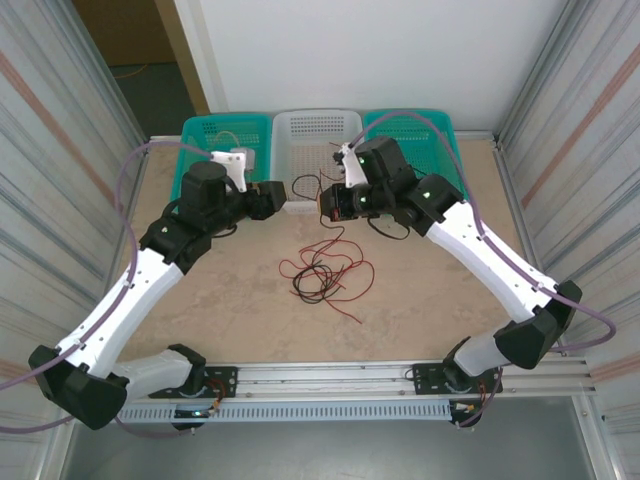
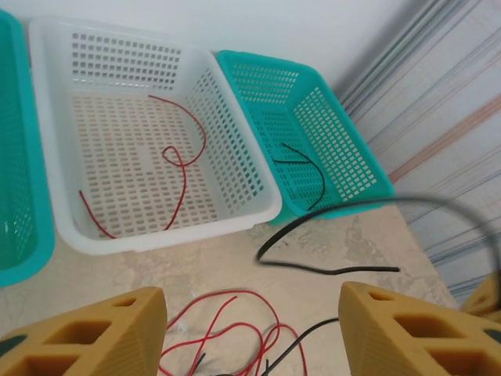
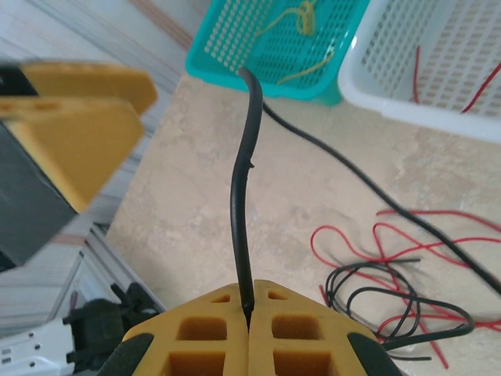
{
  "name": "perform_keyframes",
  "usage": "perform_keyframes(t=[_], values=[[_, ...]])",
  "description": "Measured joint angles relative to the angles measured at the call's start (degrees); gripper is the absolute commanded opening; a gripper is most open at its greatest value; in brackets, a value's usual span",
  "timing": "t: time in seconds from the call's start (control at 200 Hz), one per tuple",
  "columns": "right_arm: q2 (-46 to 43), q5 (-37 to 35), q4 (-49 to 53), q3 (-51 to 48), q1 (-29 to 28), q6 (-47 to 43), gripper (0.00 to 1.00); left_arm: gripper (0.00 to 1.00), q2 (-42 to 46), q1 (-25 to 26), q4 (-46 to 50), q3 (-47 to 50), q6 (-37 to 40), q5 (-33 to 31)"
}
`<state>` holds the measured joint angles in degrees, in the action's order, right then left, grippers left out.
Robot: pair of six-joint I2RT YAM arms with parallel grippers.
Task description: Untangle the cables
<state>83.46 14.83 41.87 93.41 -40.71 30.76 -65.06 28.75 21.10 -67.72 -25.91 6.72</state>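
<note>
A loose tangle of red and black cables (image 1: 325, 275) lies on the table's middle, between the arms. My right gripper (image 3: 249, 307) is shut on a black cable (image 3: 243, 196) that rises from its fingertips and trails back down to the tangle (image 3: 391, 294). In the top view the right gripper (image 1: 326, 203) faces my left gripper (image 1: 283, 196), with the black cable (image 1: 303, 184) arcing between them. The left gripper (image 2: 250, 333) is open; its yellow fingers (image 2: 94, 337) stand wide apart over red strands (image 2: 227, 329), and the black cable (image 2: 329, 269) hangs beyond them, untouched.
Three baskets line the far edge. The white middle one (image 2: 156, 236) holds a red cable (image 2: 182, 160). The right teal one (image 2: 348, 145) holds a black cable (image 2: 307, 168). The left teal one (image 3: 258, 84) holds yellowish cables (image 3: 305, 23). Ribbed walls close both sides.
</note>
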Motion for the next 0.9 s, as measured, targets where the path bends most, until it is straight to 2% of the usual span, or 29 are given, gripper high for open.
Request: perform_keyframes(t=[0.18, 0.436, 0.576, 0.701, 0.777, 0.897], values=[[-0.20, -3.43, 0.61, 7.72, 7.13, 0.00, 0.00, 0.65, 0.02, -0.74, 1.84, 1.77, -2.38, 0.02], [2.27, -6.88, 1.09, 20.72, 20.63, -0.20, 0.02, 0.62, -0.70, -1.79, 6.91, 4.79, -4.39, 0.70], [8.63, -7.37, 1.09, 27.30, 27.21, -0.44, 0.02, 0.61, -1.70, -1.81, 8.48, 5.38, -5.09, 1.14], [18.43, -5.92, 2.38, 33.68, 31.95, -0.44, 0.03, 0.61, -1.88, -1.81, 9.11, 6.36, -6.01, 2.14], [25.51, -5.11, 4.11, 38.14, 34.14, -0.39, 0.12, 0.61, -1.90, -1.81, 9.07, 7.43, -6.82, 2.95], [34.80, -4.31, 7.82, 43.47, 36.59, -1.27, 0.32, 0.61, -1.97, -1.81, 9.11, 9.79, -8.37, 4.35]])
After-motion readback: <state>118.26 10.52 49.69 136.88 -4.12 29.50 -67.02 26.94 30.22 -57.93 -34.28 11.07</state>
